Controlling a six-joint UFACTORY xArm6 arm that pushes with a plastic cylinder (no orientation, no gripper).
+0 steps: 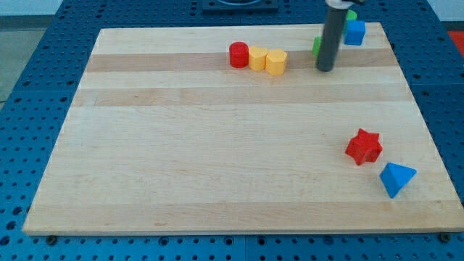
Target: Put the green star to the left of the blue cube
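The blue cube sits near the board's top right corner. A green block shows only as a sliver left of my rod, its shape hidden by the rod. Another green bit shows just above the blue cube. My tip rests on the board just below and right of the green sliver, left of and below the blue cube.
A red cylinder and two yellow blocks stand in a row at the top middle. A red star and a blue triangle lie at the lower right. The wooden board lies on a blue pegboard table.
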